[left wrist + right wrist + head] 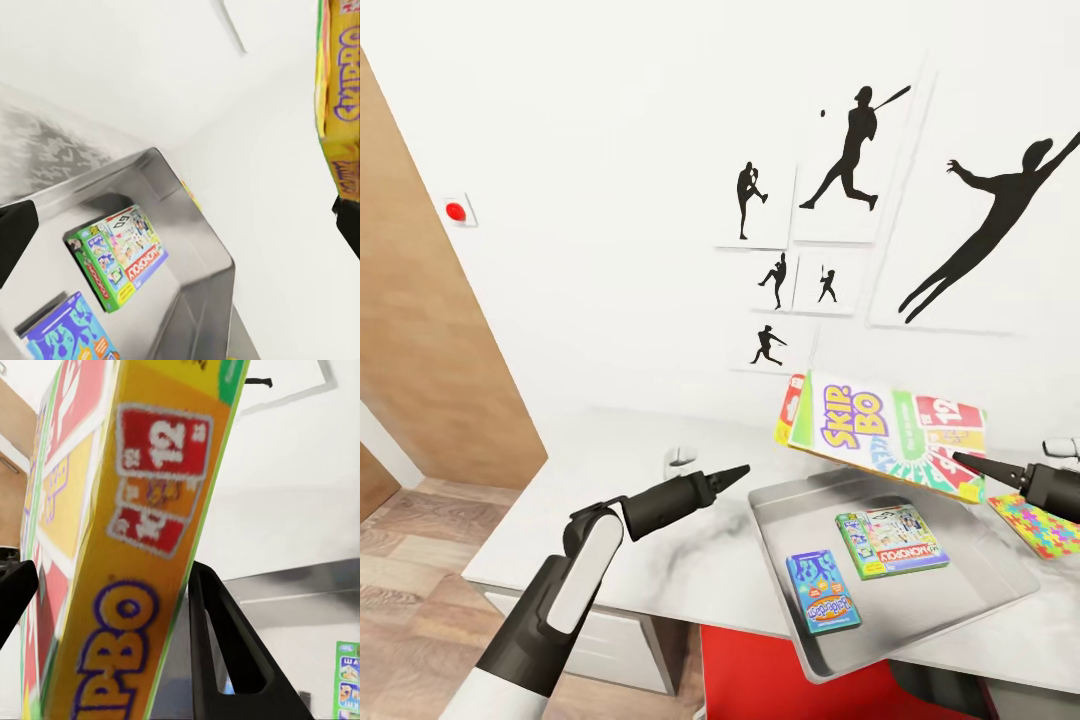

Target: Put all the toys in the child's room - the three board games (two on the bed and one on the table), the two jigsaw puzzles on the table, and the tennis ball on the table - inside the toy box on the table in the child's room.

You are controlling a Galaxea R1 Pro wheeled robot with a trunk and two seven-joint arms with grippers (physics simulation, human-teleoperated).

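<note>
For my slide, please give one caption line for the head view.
Right gripper holds Skip-Bo game above toy box already containing two board games.

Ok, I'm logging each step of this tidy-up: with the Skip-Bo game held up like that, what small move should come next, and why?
Probably lower the Skip-Bo box a little toward the toy box before letting go. The right gripper grips it at one edge, tilted above the bin's far rim, while the Monopoly box and the light-blue game already lie flat inside, with bare floor between them and the near wall.
</note>
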